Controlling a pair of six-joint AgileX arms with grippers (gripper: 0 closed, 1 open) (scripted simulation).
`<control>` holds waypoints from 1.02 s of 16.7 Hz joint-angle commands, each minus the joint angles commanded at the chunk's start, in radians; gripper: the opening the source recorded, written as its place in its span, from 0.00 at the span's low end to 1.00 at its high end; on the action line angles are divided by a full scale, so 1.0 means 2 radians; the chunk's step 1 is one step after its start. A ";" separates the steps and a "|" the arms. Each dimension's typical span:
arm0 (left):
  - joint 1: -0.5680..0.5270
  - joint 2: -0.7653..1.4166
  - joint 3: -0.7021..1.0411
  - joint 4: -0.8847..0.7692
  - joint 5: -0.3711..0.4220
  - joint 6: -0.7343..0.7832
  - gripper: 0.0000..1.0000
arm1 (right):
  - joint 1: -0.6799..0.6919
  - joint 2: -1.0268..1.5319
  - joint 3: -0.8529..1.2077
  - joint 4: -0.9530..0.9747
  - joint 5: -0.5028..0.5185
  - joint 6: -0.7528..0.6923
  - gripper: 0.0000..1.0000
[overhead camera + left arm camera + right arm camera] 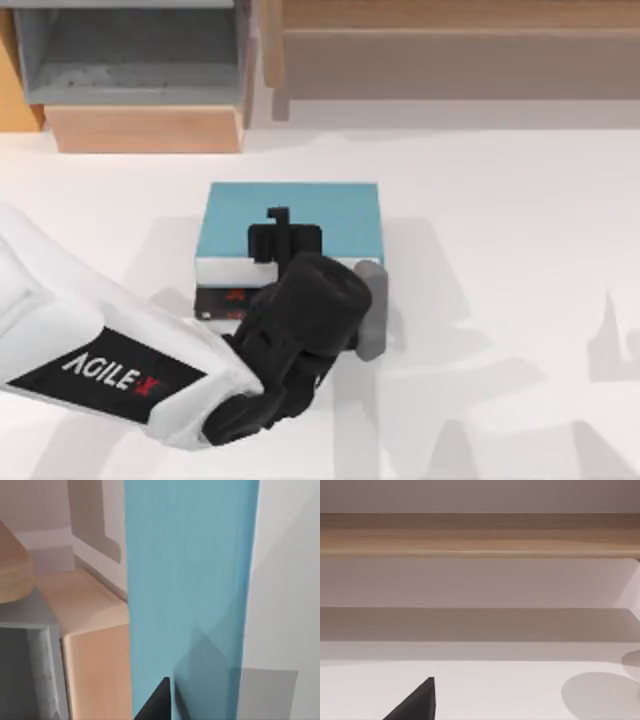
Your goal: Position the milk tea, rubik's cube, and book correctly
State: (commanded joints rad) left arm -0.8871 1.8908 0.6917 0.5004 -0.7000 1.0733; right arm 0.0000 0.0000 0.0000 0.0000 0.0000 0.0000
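- White and smooth, the surface (500, 260) fills most of the top view; a grey open box with a light wooden front (140, 70) stands in the upper left of the frame, and a long wooden shelf (460, 40) runs along the upper right.
- The flat rectangular book with a plain light-blue cover (330, 215) lies a little left of the centre of the frame, on top of a black book with red lettering (225, 298), whose edge is visible at the lower left of the blue one.
- The left gripper (283, 235) is over the light-blue cover, near its lower edge; the white arm marked AGILEX (90, 365) reaches in from the lower left.
- Whether this gripper is apart or together, I cannot tell.
- In the left wrist view the blue cover (190, 590) is a wide band, with the wooden box front (95, 665) beside it.
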 joint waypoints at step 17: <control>0.000 0.000 0.000 0.000 0.000 0.000 1.00 | 0.000 0.000 0.000 0.000 0.000 0.000 1.00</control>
State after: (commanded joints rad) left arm -0.8871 1.8908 0.6917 0.5004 -0.7000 1.0733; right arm 0.0000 0.0000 0.0000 0.0000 0.0000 0.0000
